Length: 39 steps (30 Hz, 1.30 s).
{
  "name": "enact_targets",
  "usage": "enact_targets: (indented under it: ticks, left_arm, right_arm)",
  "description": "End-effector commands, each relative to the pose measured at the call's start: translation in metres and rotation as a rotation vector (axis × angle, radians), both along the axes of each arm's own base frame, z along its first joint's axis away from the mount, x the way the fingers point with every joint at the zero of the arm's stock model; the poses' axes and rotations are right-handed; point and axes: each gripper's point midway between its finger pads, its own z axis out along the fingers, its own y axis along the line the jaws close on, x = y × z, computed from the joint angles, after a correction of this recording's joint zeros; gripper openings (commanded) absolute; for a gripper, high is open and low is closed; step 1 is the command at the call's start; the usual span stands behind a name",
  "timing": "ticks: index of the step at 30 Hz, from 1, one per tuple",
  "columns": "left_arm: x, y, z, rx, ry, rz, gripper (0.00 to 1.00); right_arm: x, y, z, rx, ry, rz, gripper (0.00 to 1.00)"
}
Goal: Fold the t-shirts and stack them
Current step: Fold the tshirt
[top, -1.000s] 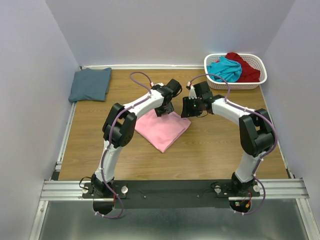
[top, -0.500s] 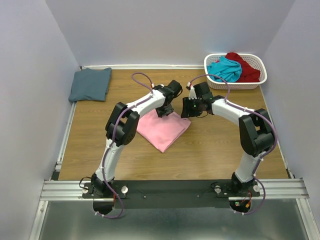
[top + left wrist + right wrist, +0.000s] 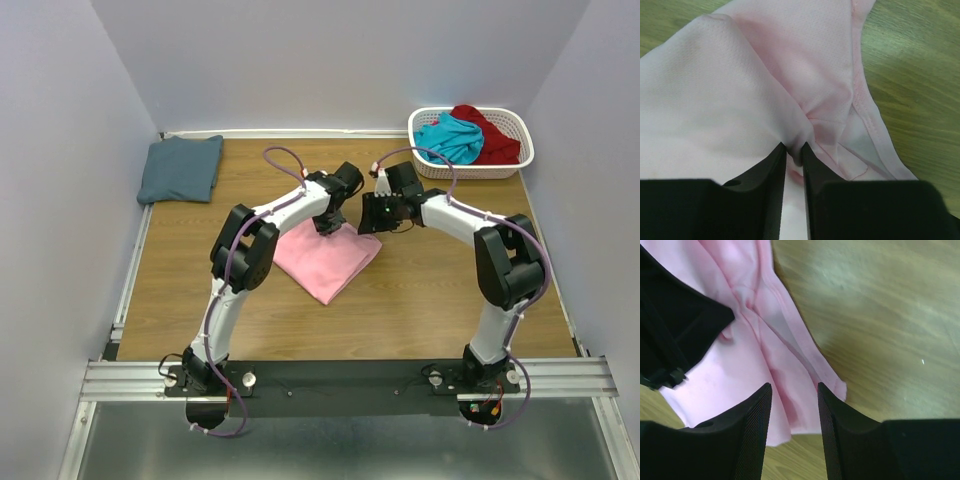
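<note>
1. The light pink t-shirt lies folded, set diamond-wise, on the wooden table at the centre of the overhead frame.
2. The left gripper sits at the shirt's upper corner. Its jaws are nearly closed and pinch a gathered ridge of pink cloth (the fabric puckers toward the tips).
3. The right gripper hangs just beside it, over the shirt's hemmed edge. Its jaws are parted with nothing between them; cloth and wood show through the gap.
4. A slate blue-grey t-shirt lies folded in the upper left of the frame.
5. The teal t-shirt and the dark red t-shirt sit heaped in the white basket at the upper right.
</note>
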Motion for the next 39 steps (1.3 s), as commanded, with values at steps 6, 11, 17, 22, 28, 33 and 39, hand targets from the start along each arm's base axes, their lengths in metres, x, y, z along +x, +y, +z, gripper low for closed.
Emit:
enact_targets:
  ticks: [6,11,17,22,28,33,39]
  left_arm:
    - [0.002,0.016,0.025,0.027,-0.072,0.013,0.01]
    - [0.002,0.021,0.038,0.035,-0.104,0.01,0.0]
    - [-0.001,0.023,0.04,0.024,-0.115,-0.008,0.0]
    - [-0.003,0.026,0.041,0.024,-0.124,-0.015,0.0]
    - [-0.001,0.027,0.047,0.027,-0.149,-0.017,0.0]
    - [0.0,0.027,0.048,0.032,-0.154,-0.023,0.0]
    - [0.001,0.027,0.046,0.03,-0.153,-0.029,0.0]
  right_arm:
    - [0.028,0.038,0.028,0.138,-0.06,0.132,0.5]
    - [0.03,0.056,0.025,0.212,-0.03,0.204,0.48]
    - [0.023,0.073,0.016,0.302,0.029,0.297,0.27]
    - [0.023,0.082,0.014,0.344,0.047,0.34,0.27]
    - [0.017,0.089,0.006,0.392,0.085,0.387,0.26]
    - [0.01,0.094,-0.009,0.436,0.138,0.423,0.18]
    - [0.004,0.094,-0.037,0.445,0.209,0.421,0.18]
